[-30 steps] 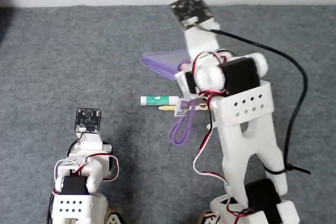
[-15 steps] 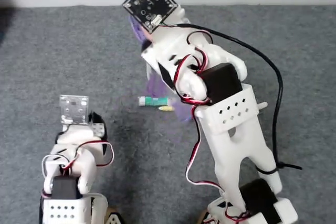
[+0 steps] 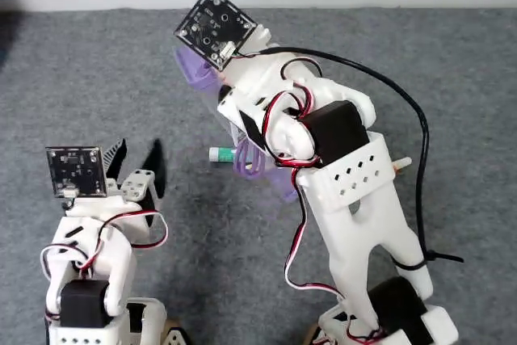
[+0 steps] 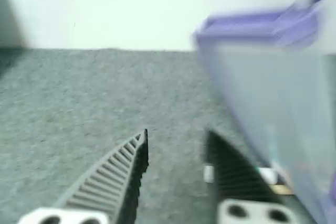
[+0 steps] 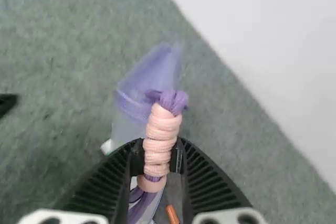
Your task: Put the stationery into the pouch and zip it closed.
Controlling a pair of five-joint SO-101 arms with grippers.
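While R jaws grip the pink-wrapped strap (image 5: pixel 160 135) of the pouch (image 3: pixel 192 66), pouch hangs over the grey counter (image 3: pixel 81 78) w/ glue stick (image 3: pixel 220 153) beneath; L jaws spread wide, empty, near pouch.

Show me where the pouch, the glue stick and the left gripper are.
pouch (image 4: pixel 252 24), left wrist view, on its purple top band.
glue stick (image 3: pixel 220 153), high view, on its visible end.
left gripper (image 3: pixel 138 145), high view, midway between its open fingertips.
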